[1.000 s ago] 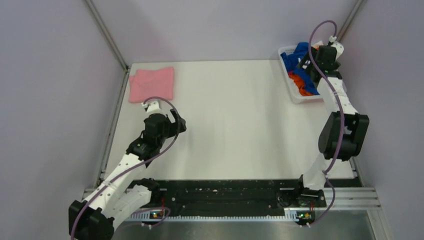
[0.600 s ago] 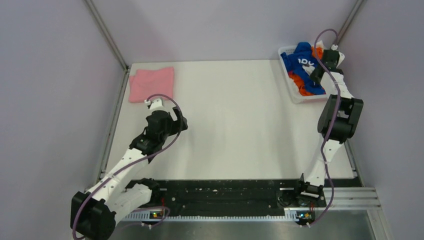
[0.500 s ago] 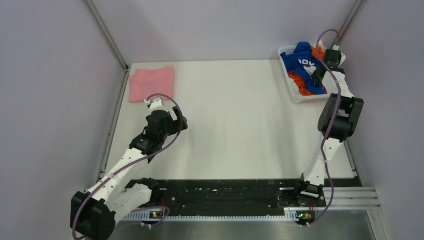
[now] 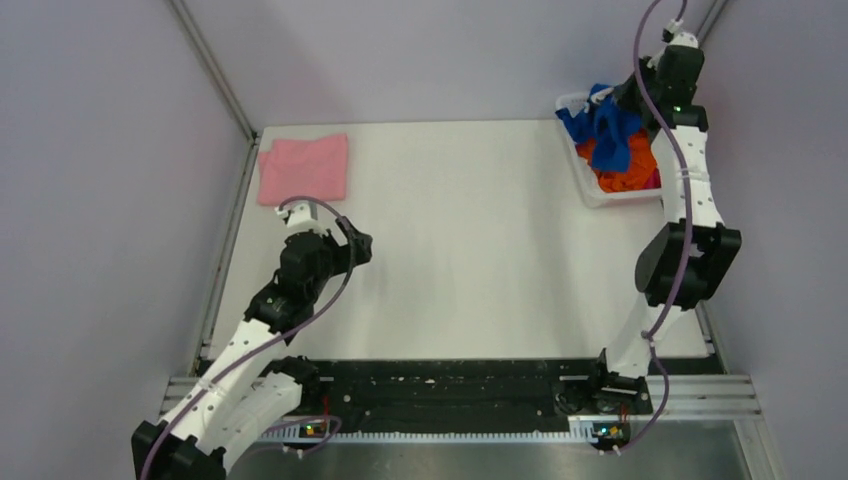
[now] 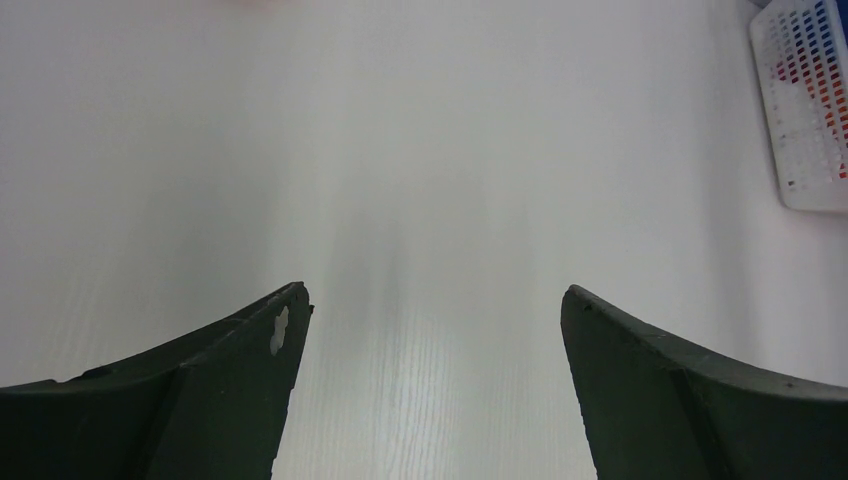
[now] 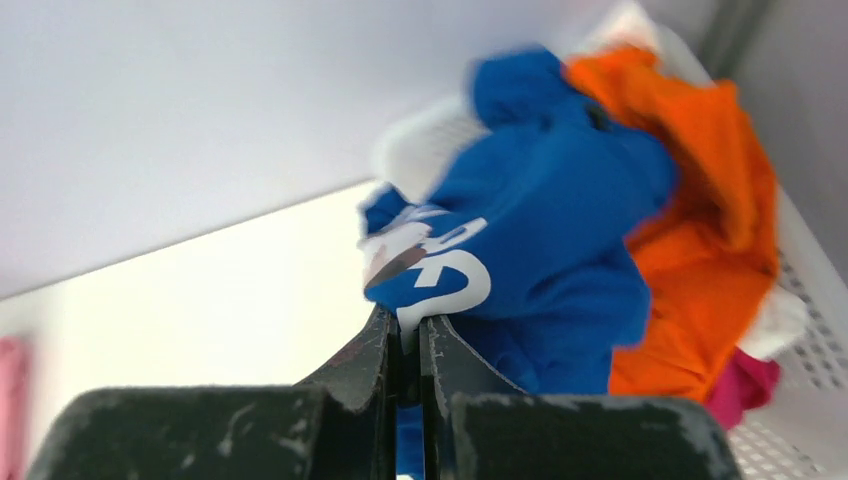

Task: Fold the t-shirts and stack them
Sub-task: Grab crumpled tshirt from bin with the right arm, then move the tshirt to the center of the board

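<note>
My right gripper (image 6: 405, 322) is shut on the royal blue t-shirt (image 6: 540, 240), pinching a fold with white lettering; the shirt (image 4: 610, 125) hangs lifted above the white basket (image 4: 600, 195) at the far right. An orange t-shirt (image 4: 630, 170) stays in the basket, also in the right wrist view as the orange t-shirt (image 6: 720, 250). A light pink t-shirt (image 4: 304, 168) lies folded at the table's far left. My left gripper (image 5: 435, 300) hovers open over bare table, left of centre (image 4: 355, 240), with nothing between its fingers.
A bit of magenta cloth (image 6: 745, 385) shows under the orange shirt in the basket (image 5: 805, 110). Walls close the table on the left, back and right. A black rail (image 4: 450, 385) runs along the near edge between the arm bases.
My right gripper has shut on the blue t-shirt and risen, pulling it up out of the basket. The left arm shifted slightly toward me, still open.
</note>
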`<action>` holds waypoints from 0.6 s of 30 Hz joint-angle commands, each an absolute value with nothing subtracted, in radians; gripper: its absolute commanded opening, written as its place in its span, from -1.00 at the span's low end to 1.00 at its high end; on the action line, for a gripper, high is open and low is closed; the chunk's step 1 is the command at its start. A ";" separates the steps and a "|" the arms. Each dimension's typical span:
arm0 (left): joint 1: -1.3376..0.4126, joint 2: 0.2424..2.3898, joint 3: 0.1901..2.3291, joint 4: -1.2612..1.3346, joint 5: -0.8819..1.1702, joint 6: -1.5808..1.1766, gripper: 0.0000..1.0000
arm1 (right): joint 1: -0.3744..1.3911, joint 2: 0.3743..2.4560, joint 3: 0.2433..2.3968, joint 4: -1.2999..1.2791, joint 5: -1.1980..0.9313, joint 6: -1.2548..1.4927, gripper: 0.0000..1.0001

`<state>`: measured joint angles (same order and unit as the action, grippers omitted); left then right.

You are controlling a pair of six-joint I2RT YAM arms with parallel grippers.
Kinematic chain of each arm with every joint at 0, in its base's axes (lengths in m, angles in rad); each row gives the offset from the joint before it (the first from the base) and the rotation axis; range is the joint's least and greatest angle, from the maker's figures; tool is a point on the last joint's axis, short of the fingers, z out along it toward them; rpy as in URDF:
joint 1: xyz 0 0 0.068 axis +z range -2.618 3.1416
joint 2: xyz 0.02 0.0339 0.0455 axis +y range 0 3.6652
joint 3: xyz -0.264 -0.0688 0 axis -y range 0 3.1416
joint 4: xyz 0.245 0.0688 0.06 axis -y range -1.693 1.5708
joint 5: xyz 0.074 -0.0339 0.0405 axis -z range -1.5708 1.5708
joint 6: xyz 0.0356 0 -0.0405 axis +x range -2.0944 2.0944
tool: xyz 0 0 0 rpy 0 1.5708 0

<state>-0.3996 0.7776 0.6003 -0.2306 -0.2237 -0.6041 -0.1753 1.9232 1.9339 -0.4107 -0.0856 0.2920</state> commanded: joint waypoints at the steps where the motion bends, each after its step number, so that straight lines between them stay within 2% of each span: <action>1: -0.395 0.715 0.563 -0.198 -0.202 -0.626 0.98 | -0.054 1.719 1.979 -0.353 -0.215 0.231 -1.00; 12: -0.396 0.570 0.538 -0.299 -0.239 -0.661 0.98 | 0.270 1.544 2.062 -0.381 -0.427 0.199 -1.00; 18: -0.395 0.527 0.536 -0.342 -0.262 -0.677 0.98 | 0.289 1.466 1.902 -0.325 -0.547 0.225 -1.00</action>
